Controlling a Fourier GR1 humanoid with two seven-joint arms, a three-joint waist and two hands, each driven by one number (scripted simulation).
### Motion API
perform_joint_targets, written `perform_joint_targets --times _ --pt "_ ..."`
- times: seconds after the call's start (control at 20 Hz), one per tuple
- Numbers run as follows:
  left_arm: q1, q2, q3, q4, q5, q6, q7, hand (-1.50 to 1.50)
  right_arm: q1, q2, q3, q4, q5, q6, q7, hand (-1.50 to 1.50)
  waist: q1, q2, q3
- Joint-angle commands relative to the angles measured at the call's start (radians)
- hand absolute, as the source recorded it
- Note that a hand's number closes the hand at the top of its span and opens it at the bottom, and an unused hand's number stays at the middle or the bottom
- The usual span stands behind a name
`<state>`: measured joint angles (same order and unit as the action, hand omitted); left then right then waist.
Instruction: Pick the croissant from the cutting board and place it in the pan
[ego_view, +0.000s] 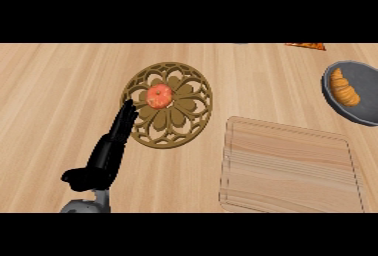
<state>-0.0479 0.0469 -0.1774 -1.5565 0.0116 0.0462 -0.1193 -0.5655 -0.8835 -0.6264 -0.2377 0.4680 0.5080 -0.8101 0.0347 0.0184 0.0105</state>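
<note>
The golden croissant (344, 88) lies inside the dark grey pan (363, 111) at the right edge of the head view. A pale wooden cutting board (291, 167) sits below and left of the pan, with nothing on it. My left hand (107, 155) is at the lower left, fingers straight and pointing up toward the left rim of a brown trivet. It holds nothing. My right hand does not show.
A round openwork brown trivet (179, 120) lies left of the board, with an orange-red fruit (159, 96) on its upper part. An orange object (306, 46) peeks in at the top right edge. Light wooden counter (52, 100) surrounds everything.
</note>
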Motion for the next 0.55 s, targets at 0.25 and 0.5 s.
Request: perform_joint_targets --times 0.25,0.5 --pt "-0.003 0.004 0.014 0.011 0.004 -0.004 -0.012 0.0 0.054 -0.017 0.038 -0.001 -0.007 0.157 -0.194 -1.5 -0.004 -0.002 -0.001" --pt "-0.036 0.014 0.026 0.005 0.014 -0.012 0.031 0.0 0.064 0.007 0.051 -0.02 -0.01 0.041 -0.232 -1.5 0.0 0.0 0.0"
